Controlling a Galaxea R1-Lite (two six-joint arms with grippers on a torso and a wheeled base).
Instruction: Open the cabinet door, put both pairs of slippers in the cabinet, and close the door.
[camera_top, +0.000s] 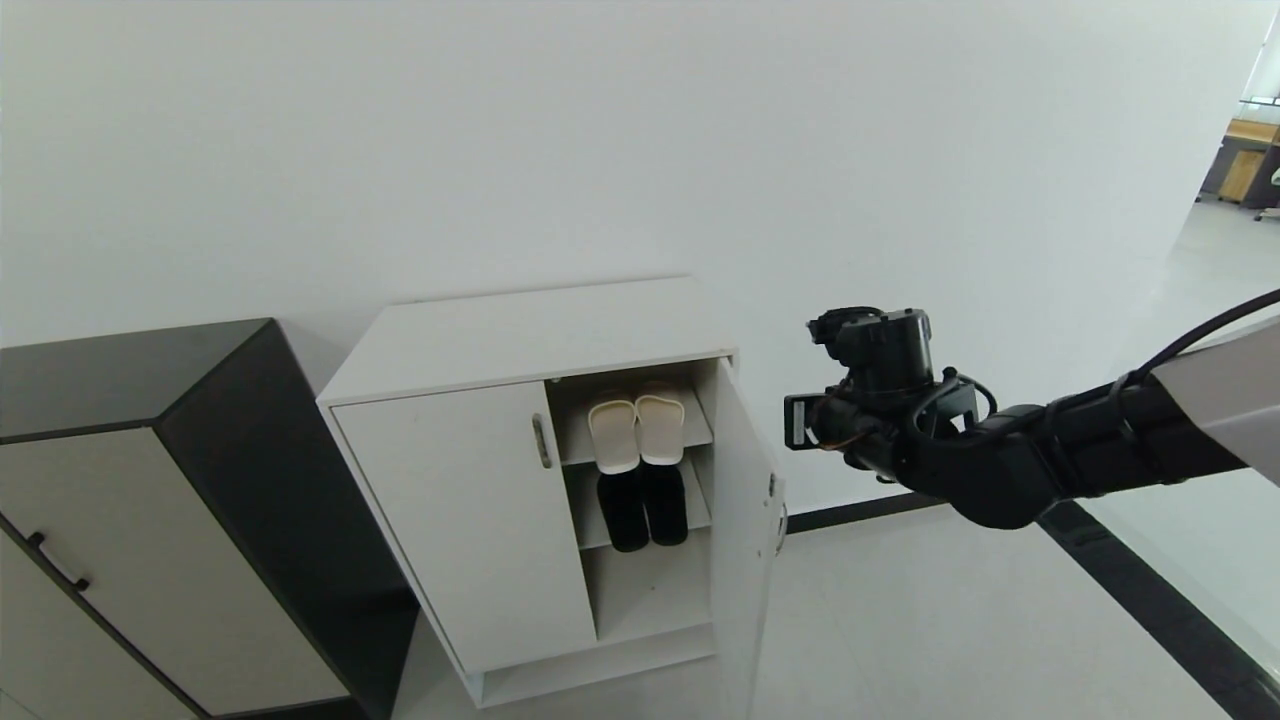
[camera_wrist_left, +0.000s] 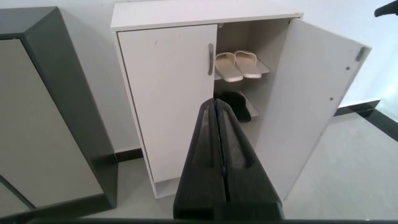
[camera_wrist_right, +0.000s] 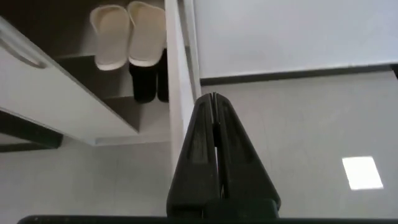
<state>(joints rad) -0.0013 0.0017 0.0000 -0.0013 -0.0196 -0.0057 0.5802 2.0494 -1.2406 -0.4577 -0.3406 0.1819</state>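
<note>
White slippers (camera_top: 637, 432), black slippers (camera_top: 645, 505) lengthwise front-to-back in cabinet (camera_top: 520, 335); left hand (camera_wrist_left: 219, 107), right hand (camera_wrist_right: 214, 99) closed.

This looks like a bare indoor hall set up as a home entryway, probably inside an office or lab building. A white cabinet (camera_top: 520, 330) with pale slippers (camera_top: 637, 430) and black slippers (camera_top: 643, 505) on its shelves stands against a plain white wall (camera_top: 600, 130) beside a dark cabinet (camera_top: 230, 470), on a pale glossy floor (camera_top: 950, 620) edged by a black skirting strip (camera_top: 860, 512). Far to the right the room opens onto a space with wooden desk-like furniture (camera_top: 1245, 165).
</note>
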